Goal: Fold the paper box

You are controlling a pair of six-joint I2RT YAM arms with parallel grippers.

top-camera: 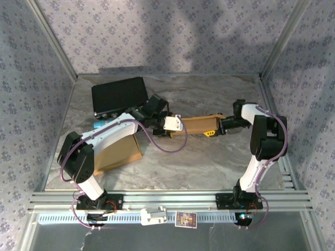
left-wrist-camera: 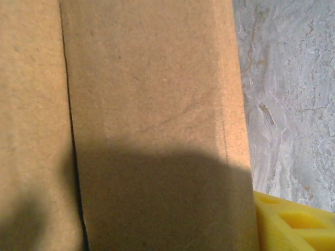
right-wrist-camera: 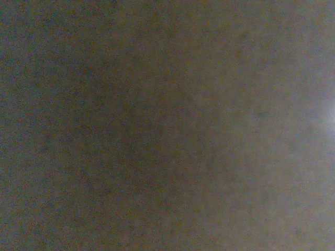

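Observation:
The brown paper box [top-camera: 196,124] lies in the middle of the table, stretched between my two grippers. At its left end is my left gripper [top-camera: 175,128], under its white camera mount. In the left wrist view the box's cardboard panels [left-wrist-camera: 152,120] lie very close, with a crease down the left, and one yellow fingertip [left-wrist-camera: 293,222] pokes out at the bottom right. My right gripper [top-camera: 213,130] meets the box's right end, a yellow finger [top-camera: 209,133] lying along its near side. Dark cardboard [right-wrist-camera: 167,125] sits right against the right wrist camera. Both gripper's jaws are partly hidden.
A second brown cardboard piece [top-camera: 119,151] lies under my left arm at the near left. A black case [top-camera: 119,95] stands at the back left, with a small blue object [top-camera: 99,125] in front of it. Patterned walls close in three sides of the marbled table [top-camera: 209,162].

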